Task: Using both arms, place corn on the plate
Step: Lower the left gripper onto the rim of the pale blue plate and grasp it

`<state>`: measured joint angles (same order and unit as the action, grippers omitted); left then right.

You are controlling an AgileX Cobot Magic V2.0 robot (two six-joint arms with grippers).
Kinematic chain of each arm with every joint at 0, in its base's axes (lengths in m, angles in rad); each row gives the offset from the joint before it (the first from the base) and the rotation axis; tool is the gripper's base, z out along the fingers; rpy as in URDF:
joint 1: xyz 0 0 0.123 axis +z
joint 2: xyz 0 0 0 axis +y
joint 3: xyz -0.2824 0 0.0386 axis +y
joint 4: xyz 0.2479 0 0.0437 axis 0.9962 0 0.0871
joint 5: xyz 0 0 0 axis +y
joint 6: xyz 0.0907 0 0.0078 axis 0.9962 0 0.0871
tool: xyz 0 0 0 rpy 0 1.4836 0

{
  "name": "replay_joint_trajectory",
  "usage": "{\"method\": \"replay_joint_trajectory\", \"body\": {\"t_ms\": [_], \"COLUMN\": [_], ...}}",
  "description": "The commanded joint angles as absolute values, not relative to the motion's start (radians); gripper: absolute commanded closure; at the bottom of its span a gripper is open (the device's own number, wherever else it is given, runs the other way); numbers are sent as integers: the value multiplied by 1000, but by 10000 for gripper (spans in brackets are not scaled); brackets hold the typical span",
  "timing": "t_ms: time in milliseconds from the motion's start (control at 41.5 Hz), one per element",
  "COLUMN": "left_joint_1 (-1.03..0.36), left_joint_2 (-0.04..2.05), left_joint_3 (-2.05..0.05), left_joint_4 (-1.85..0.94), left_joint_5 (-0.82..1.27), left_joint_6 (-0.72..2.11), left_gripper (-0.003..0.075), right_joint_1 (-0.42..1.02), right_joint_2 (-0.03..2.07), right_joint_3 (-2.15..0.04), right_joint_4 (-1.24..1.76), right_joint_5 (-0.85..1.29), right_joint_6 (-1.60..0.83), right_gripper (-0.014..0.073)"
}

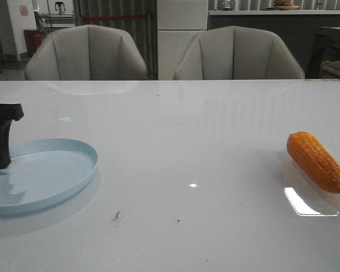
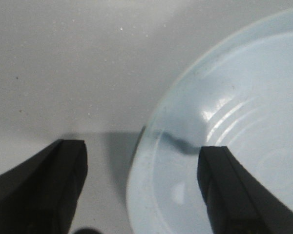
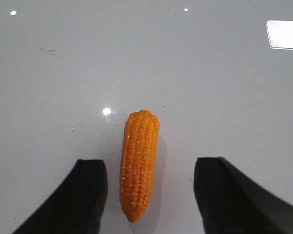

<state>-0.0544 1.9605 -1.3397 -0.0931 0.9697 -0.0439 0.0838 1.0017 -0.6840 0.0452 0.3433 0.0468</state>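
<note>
The plate [image 1: 42,175], pale blue and shallow, lay nearest the camera at the left front of the table [image 1: 175,147], with the left gripper [image 2: 142,187] lowered at its rim. In the left wrist view the two dark fingers stood spread, one over bare table and one over the plate's interior, so that the rim ran between them ungrasped. This straddling pose probably served to steady or shift the plate, though the front view showed only one black finger at the rim and could not confirm contact.

The corn [image 1: 317,161] lay on its side at the right of the table, well apart from the plate and slightly farther back, its tapered end pointing forward and to the right. The right gripper [image 3: 149,195] was absent from the front view; in its own wrist view it hovered with its fingers parted on either side of the cob, holding nothing, aligned for a grasp across the width.

The white, glossy table bore lamp reflections and a few dark specks. Beyond its far edge stood two grey upholstered chairs [image 1: 88,54], then a dim room with a counter.
</note>
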Motion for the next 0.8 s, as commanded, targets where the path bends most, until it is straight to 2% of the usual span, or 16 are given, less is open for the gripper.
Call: {"method": "replay_joint_trajectory", "body": {"t_ms": [0,145,217,506,627,771], "left_joint_1": [-49,-49,-49,-49,-49,-49], "left_joint_2": [1915,1915,1917,1962,1962,1962], "left_joint_3": [-1367,-1367,-1367,-1367,-1369,-1373], "left_joint_4": [-101,-101,-101,-101,-101,-101], "left_joint_5": [943,943,943,979,979,979], "left_joint_6": [-51,-49,-49,-49,-47,-41], "left_gripper": [193,196,230,492,634,622], "right_joint_1": [78,78,78,78,78,78], "right_joint_2": [993,993,993,993,993,993], "right_joint_3": [-720,-720,-720,-720,-720,-720], "right_joint_4": [49,49,49,49,49,49], "right_joint_5": [279,278,278,278,279,284], "right_joint_6": [42,42,42,42,42,42], "right_gripper": [94,94,94,94,94,94]}}
